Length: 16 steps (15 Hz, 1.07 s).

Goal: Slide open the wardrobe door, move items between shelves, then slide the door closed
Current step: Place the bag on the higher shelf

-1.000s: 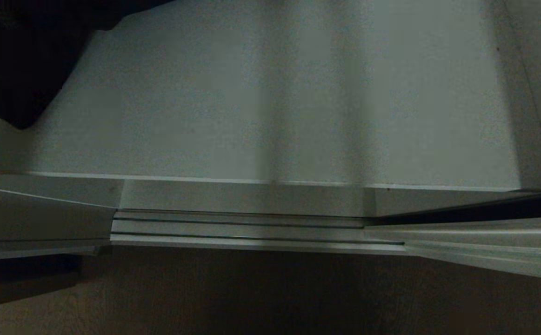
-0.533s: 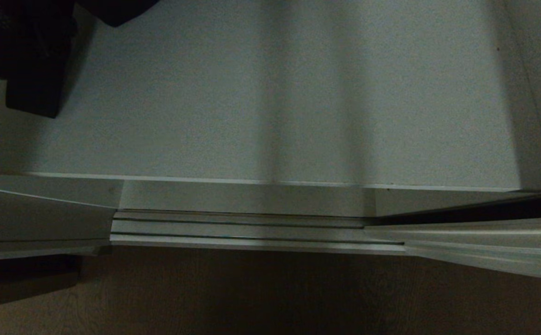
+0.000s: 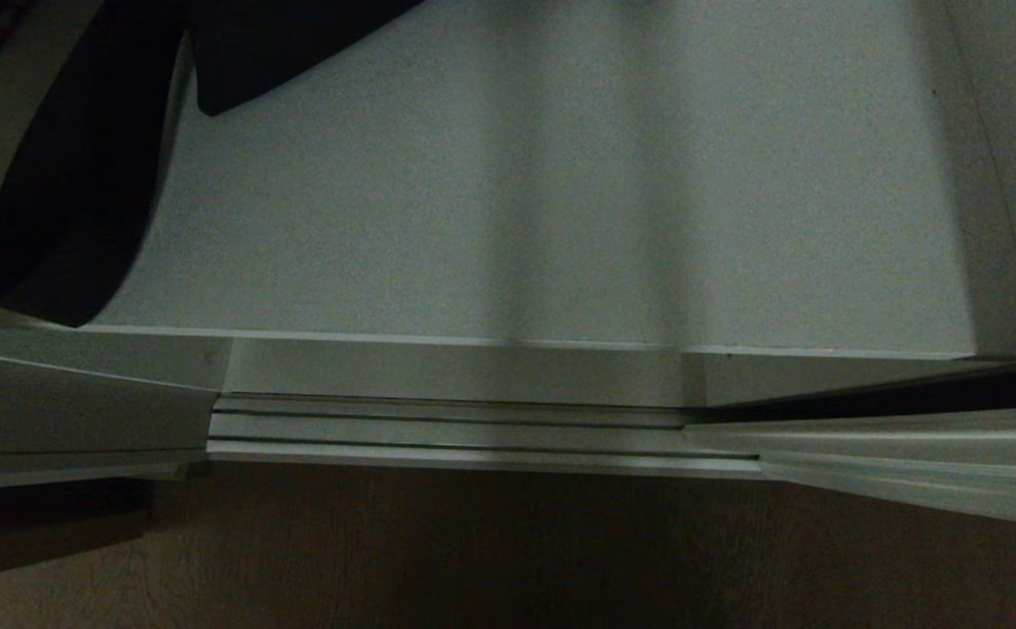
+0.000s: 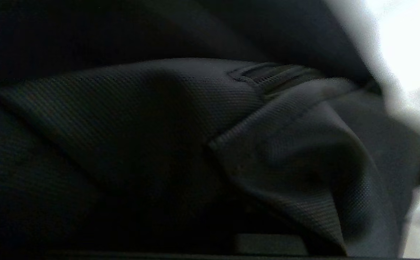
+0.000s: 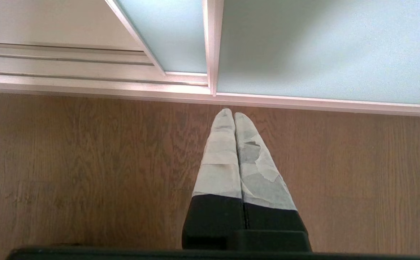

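A black bag point(image 3: 79, 192) and its broad strap dangle over the white shelf point(image 3: 560, 218). The left hand, unseen behind black fabric, is fully closed; its hold cannot be made out. The right hand point(image 5: 234, 117) hangs pinched empty above the wooden floor point(image 5: 87, 173).

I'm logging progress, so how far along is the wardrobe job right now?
The sliding wardrobe door already stands open: the floor track and the shelf lie exposed. In hand is the item move: a black bag fills the left wrist view, its broad strap hanging over the shelf's left end. The right hand is shut, parked above the wooden floor. Placing the bag and closing the door remain.
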### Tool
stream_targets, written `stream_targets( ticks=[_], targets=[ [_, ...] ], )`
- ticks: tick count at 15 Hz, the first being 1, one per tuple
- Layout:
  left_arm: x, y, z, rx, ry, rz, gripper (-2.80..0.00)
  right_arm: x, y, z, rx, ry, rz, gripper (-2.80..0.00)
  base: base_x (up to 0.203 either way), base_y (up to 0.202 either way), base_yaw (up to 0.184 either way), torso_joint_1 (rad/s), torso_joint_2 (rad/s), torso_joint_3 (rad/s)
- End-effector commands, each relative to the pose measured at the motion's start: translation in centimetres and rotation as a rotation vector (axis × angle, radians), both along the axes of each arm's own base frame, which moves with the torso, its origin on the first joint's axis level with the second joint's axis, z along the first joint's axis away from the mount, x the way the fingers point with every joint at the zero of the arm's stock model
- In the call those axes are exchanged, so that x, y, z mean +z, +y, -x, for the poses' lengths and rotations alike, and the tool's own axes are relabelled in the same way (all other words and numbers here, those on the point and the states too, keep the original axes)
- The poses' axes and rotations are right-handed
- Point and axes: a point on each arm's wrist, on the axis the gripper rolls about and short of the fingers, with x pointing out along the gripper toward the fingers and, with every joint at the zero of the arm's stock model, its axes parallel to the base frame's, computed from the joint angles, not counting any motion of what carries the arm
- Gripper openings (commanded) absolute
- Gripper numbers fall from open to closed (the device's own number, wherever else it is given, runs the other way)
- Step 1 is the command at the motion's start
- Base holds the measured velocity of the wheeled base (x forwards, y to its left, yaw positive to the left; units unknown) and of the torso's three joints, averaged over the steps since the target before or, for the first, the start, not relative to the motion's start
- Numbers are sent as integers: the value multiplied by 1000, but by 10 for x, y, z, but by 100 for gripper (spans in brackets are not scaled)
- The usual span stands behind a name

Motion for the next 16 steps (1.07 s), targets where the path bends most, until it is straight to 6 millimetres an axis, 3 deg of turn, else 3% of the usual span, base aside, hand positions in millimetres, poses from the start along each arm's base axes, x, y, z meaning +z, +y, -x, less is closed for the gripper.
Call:
stream_targets(
  ticks=[1,8,11,14,16],
  targets=[
    [2,17,15,32,75,-10,-280,0,0,0,0,1,-1,-280,0,0,0,0,0,0],
    [20,38,64,65,5,-61,-280,0,0,0,0,-1,0,-280,0,0,0,0,0,0],
    [1,40,70,27,158,-161,-280,0,0,0,0,-1,0,-280,0,0,0,0,0,0],
    [-35,32,51,7,337,-232,-280,0,0,0,0,1,0,-280,0,0,0,0,0,0],
    [-43,30,45,7,353,-228,-280,0,0,0,0,0,0,-280,0,0,0,0,0,0]
  ],
)
